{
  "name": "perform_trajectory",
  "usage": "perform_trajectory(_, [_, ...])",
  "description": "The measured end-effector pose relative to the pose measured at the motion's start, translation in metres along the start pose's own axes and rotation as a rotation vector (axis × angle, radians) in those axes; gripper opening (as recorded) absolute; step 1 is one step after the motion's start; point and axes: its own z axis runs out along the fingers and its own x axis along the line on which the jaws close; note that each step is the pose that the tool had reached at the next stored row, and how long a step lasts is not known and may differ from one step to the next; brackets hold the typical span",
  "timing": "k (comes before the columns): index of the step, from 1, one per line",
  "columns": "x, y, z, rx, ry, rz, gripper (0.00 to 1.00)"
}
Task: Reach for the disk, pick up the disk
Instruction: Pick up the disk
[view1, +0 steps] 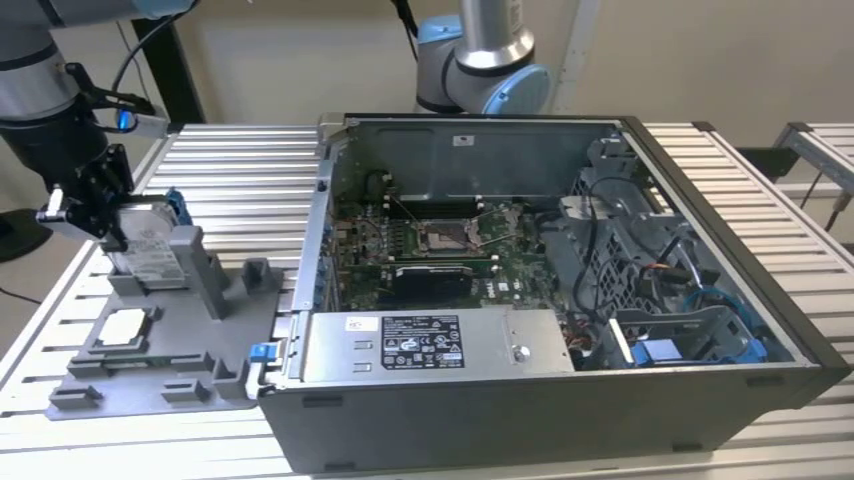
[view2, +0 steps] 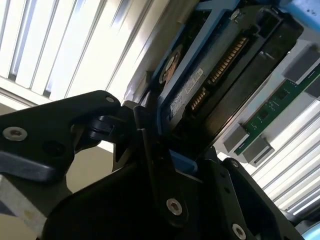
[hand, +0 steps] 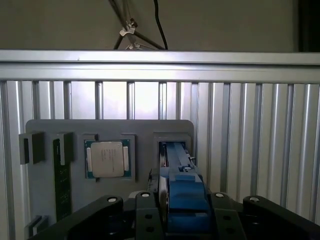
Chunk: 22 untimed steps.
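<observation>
My gripper is clamped on the disk, fingers pressed on either side of it, with its blue rail between them in both wrist views. Disk stands on edge in a slot at one corner of the grey tray. Square chip lies flat in a tray pocket near that slot. Open computer case sits just beside the tray

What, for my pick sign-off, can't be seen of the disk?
Exterior view: lower edge of the disk, hidden in a slot of the holder.
First wrist view: its label, since it stands edge-on; the gripper covers its near end.
Second wrist view: its far end, cut off by the picture's edge.
</observation>
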Motion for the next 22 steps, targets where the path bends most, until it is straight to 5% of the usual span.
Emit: perform_trajectory(22, [-0.0002, -0.0001, -0.0203, 0.0, 0.0, 0.0, 0.0])
